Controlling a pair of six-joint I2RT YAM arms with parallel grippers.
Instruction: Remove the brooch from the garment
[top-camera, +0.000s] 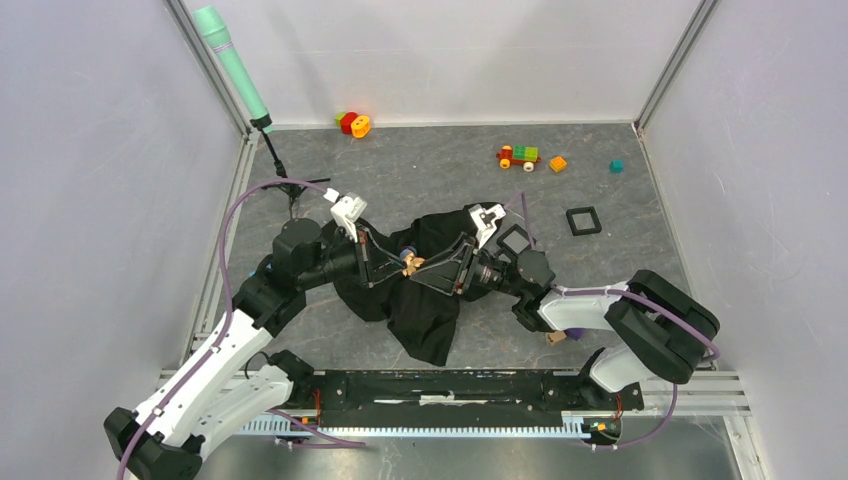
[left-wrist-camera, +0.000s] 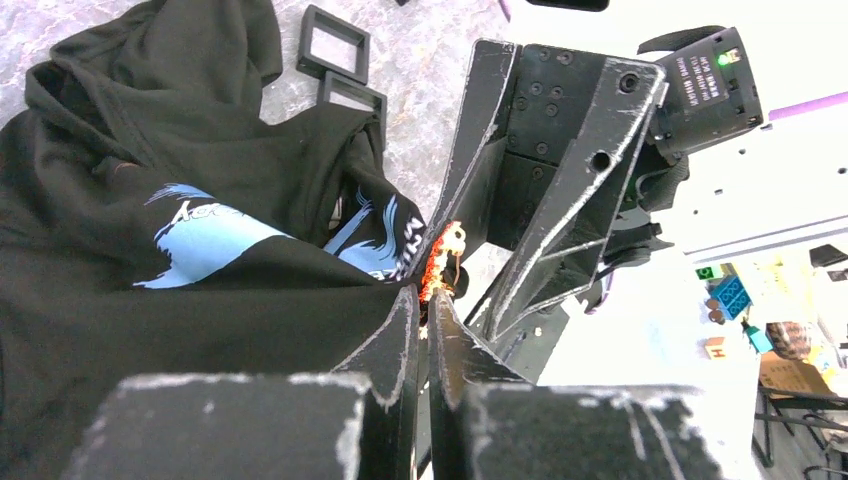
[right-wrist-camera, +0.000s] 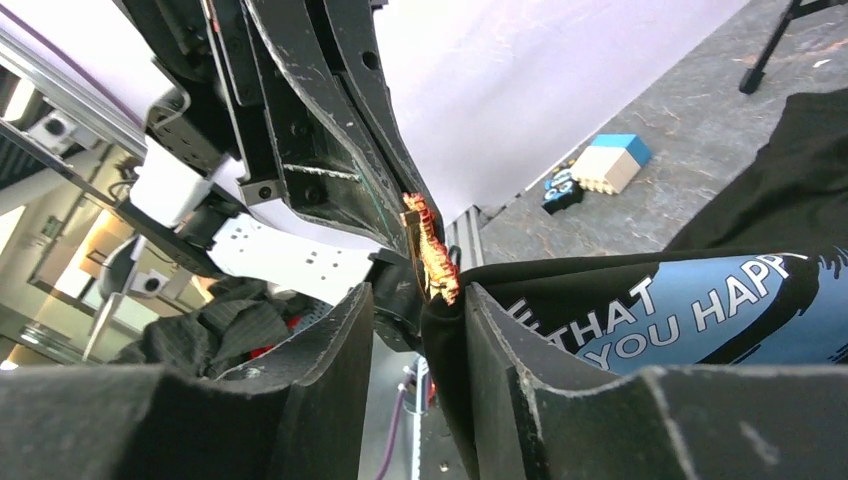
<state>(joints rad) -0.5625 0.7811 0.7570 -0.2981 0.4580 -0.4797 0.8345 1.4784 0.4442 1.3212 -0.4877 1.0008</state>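
Note:
The garment (top-camera: 420, 320), a black T-shirt with a light-blue print, lies bunched at mid-table; a fold is lifted between both grippers. The brooch (top-camera: 411, 264), tiny and orange-cream, sits on that fold's edge. My left gripper (top-camera: 400, 262) is shut on the brooch (left-wrist-camera: 443, 258), its tips (left-wrist-camera: 425, 300) pinched together on it. My right gripper (top-camera: 425, 268) faces it from the right, open; its jaws (right-wrist-camera: 420, 295) straddle the fabric fold (right-wrist-camera: 760, 200) just below the brooch (right-wrist-camera: 430, 250), with the cloth against one finger only. The print also shows in the left wrist view (left-wrist-camera: 200, 245).
Two black square frames (top-camera: 583, 220) (top-camera: 515, 238) lie right of the shirt. At the back are a red-orange ring toy (top-camera: 354, 124), a toy train (top-camera: 518, 156), an orange cube (top-camera: 557, 163) and a teal block (top-camera: 616, 166). A green-headed stand (top-camera: 235, 70) leans at back left.

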